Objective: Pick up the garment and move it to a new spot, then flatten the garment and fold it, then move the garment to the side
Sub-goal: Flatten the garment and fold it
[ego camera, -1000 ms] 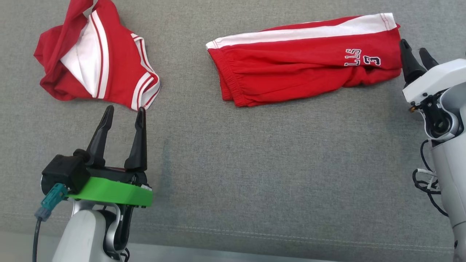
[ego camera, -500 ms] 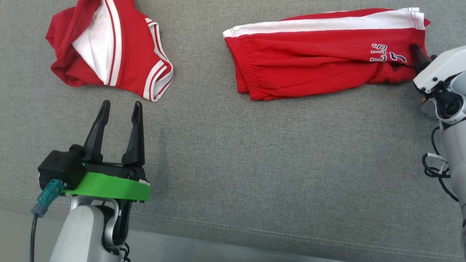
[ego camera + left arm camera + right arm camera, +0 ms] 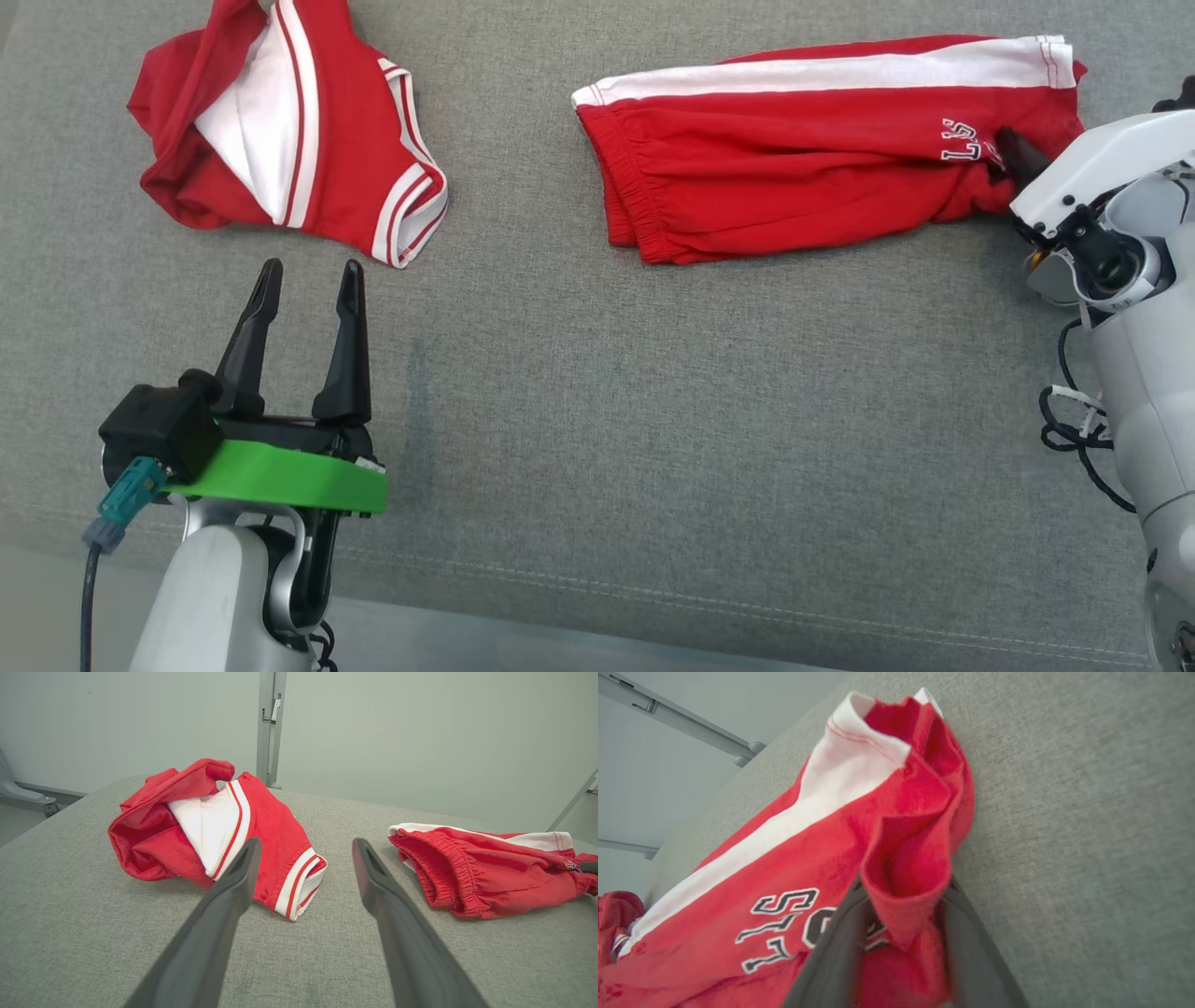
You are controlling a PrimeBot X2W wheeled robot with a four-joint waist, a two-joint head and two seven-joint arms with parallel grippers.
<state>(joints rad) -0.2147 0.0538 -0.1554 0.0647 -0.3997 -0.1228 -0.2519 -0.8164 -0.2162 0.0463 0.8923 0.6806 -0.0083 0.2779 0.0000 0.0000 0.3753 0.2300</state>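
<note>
Right gripper (image 3: 903, 889) jaws pinch 1 shallow fold of shorts (image 3: 794, 187) leg; could slip free on lift. Left gripper (image 3: 308, 278) jaws wide, empty

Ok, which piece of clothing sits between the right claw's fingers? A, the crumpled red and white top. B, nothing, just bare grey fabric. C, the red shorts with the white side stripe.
C: in the right wrist view a bunched fold at the lettered end of the red shorts stands between the two fingers of the right claw.
</note>
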